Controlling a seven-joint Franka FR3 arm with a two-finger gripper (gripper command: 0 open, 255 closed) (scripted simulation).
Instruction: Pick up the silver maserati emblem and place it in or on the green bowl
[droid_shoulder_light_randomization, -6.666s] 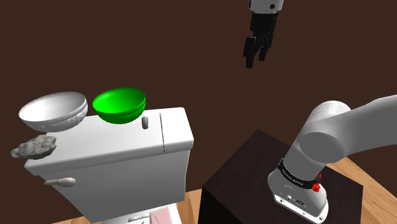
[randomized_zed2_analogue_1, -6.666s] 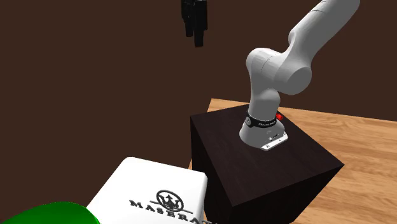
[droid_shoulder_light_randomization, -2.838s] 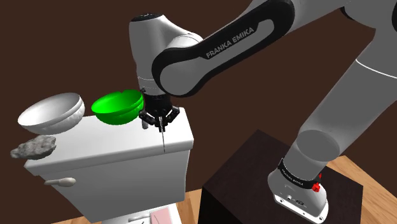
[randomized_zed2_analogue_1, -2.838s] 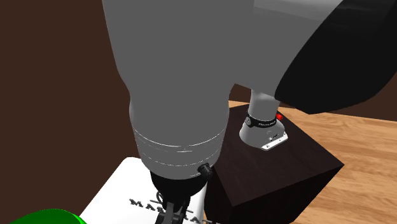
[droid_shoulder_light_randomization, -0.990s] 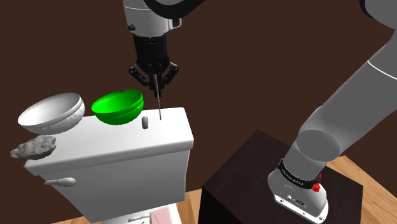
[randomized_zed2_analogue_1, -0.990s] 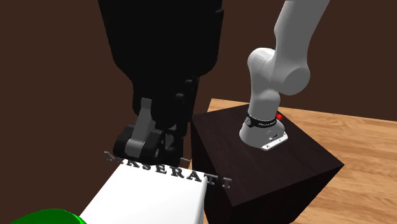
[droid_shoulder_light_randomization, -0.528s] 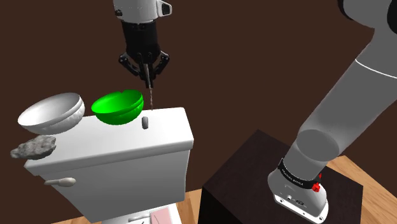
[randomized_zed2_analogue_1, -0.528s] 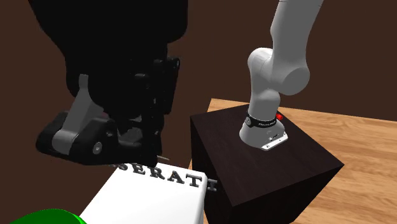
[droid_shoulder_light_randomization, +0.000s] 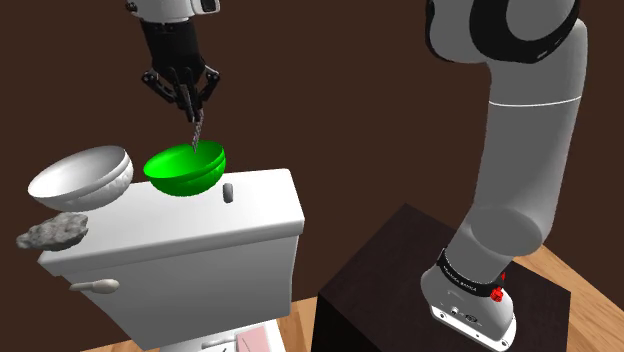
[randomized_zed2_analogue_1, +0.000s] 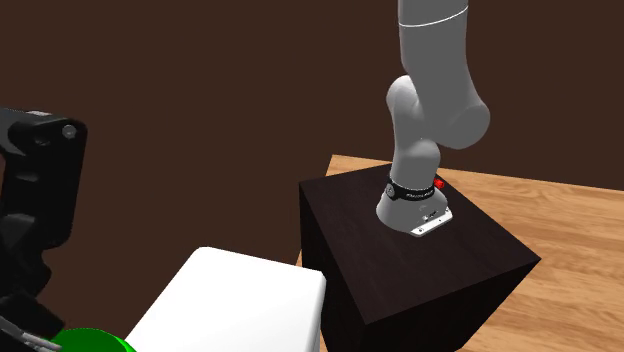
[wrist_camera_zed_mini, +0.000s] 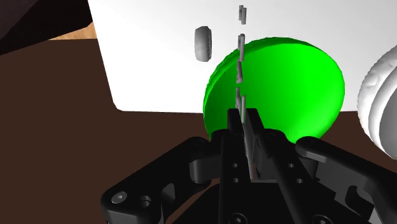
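My black gripper (droid_shoulder_light_randomization: 189, 106) hangs above the green bowl (droid_shoulder_light_randomization: 186, 167), shut on the silver Maserati emblem (droid_shoulder_light_randomization: 196, 133). The thin emblem dangles edge-on below the fingertips, its lower end just over the bowl's rim. In the wrist view the gripper (wrist_camera_zed_mini: 245, 119) clasps the emblem (wrist_camera_zed_mini: 240, 67), which stretches out as a line of small letters over the green bowl (wrist_camera_zed_mini: 286, 83). The bowl stands on the white toilet tank lid (droid_shoulder_light_randomization: 200, 225). In the second exterior view the gripper's black body (randomized_zed2_analogue_1: 30, 220) rises above the bowl's edge (randomized_zed2_analogue_1: 92, 340).
A white bowl (droid_shoulder_light_randomization: 82, 177) stands beside the green one at the shoulder view's left, with a grey rock (droid_shoulder_light_randomization: 55, 231) in front of it. A small flush button (droid_shoulder_light_randomization: 228, 192) sits on the lid. The dark box stand (droid_shoulder_light_randomization: 440, 290) is at the lower right.
The gripper has carried the emblem toward the shoulder view's left, from over the flush button to over the green bowl. It stays shut on the emblem.
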